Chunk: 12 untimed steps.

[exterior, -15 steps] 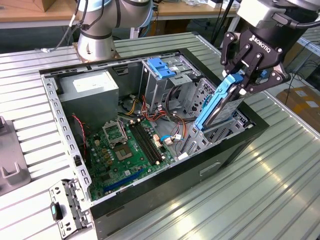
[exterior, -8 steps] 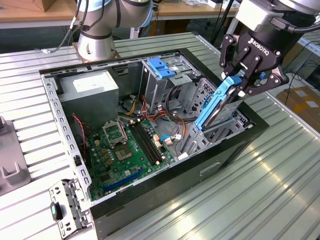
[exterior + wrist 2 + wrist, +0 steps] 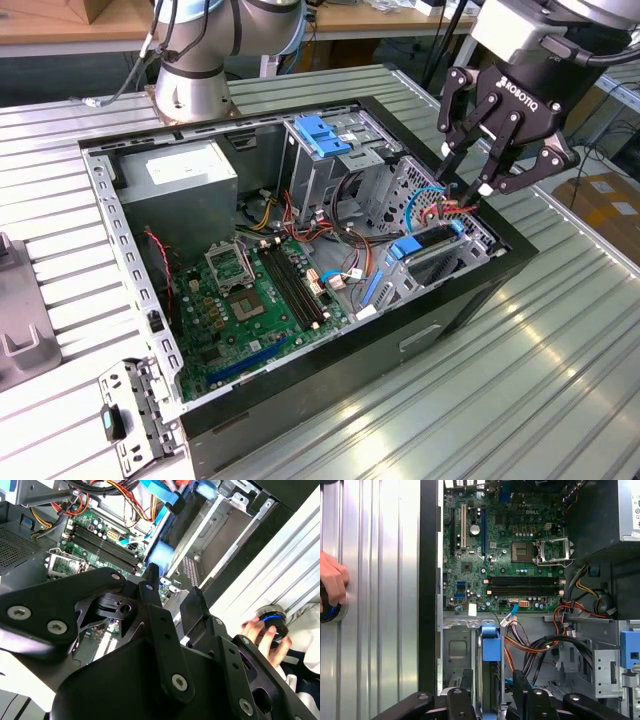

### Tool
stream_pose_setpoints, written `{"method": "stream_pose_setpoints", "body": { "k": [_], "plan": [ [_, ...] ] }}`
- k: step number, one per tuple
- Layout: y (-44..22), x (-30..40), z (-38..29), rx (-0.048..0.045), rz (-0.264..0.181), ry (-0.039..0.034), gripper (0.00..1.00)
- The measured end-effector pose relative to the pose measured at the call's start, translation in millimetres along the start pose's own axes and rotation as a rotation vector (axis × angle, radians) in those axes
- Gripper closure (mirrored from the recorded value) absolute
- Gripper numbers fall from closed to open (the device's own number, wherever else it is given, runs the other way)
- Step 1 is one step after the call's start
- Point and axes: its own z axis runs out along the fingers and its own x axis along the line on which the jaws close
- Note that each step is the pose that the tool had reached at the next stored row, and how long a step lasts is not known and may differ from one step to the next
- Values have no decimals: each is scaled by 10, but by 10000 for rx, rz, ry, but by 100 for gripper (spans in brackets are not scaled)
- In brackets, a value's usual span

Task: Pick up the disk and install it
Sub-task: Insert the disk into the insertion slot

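Hovers over the open computer case (image 3: 350, 385) at the exterior view's right: the black gripper (image 3: 466, 188), fingers spread apart and clamped on nothing. Just below the fingertips, on edge in the metal drive bay at the case's right end, stands the disk (image 3: 432, 243), grey metal in a light-blue carrier. Seen edge-on in the first wrist view, with the disk (image 3: 490, 675) running up between the two dark fingers (image 3: 457, 702), one on each side of it; whether either finger touches it, impossible to tell. Draped just beside the disk's far end, a bundle of red and orange wires (image 3: 452, 208). To the left across the case floor, the green motherboard (image 3: 250, 300), and at the far left corner the grey power supply (image 3: 180, 170). On top of the drive cage at the far side, a bright-blue latch (image 3: 325, 135). All set on a ribbed metal table (image 3: 560, 380). Outside the case wall, in both wrist views, a person's hand (image 3: 332, 582) resting on a dark round knob with a blue ring (image 3: 272, 620). In the second wrist view, the gripper (image 3: 172, 582) with its fingertips parted above the board and bay.
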Motion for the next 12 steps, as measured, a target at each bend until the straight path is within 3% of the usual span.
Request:
{"method": "stream_pose_setpoints", "body": {
  "k": [4, 12],
  "plan": [
    [0, 0, -1, 0, 0, 2, 55],
    [4, -3, -83, 0, 0, -17, 55]
  ]
}}
